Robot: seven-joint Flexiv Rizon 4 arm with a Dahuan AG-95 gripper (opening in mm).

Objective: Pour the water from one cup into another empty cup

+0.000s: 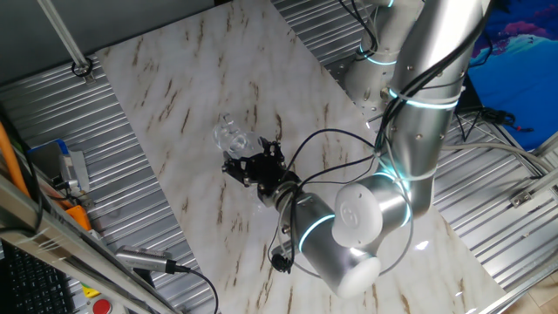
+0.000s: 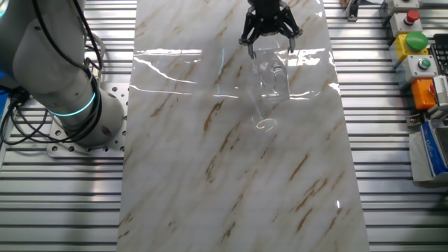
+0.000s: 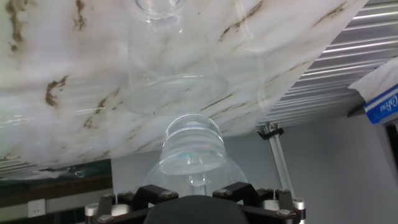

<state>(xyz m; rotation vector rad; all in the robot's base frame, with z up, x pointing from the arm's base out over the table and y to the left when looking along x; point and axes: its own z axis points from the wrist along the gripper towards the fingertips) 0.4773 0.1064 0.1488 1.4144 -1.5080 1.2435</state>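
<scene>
My black gripper [image 2: 270, 43] is shut on the larger clear tumbler [image 2: 273, 73] and holds it tipped well over above the marble table [image 2: 210, 182]. In the hand view the tumbler [image 3: 193, 152] reaches out from between my fingers [image 3: 163, 194], with a faint glint of water [image 3: 186, 165] inside. The smaller clear cup [image 2: 264, 117] stands on the table just under the tumbler's far end; it also shows in the hand view [image 3: 174, 68]. In one fixed view the gripper [image 1: 250, 163] and tumbler [image 1: 232, 137] show, but the smaller cup cannot be told apart from the tumbler.
Ribbed metal surrounds the marble slab. A button box [image 2: 414, 42] and a blue-white box [image 2: 428, 150] sit off the slab on one side. The arm's base [image 2: 63, 105] stands on the other side. Cables [image 1: 331, 148] run along the arm.
</scene>
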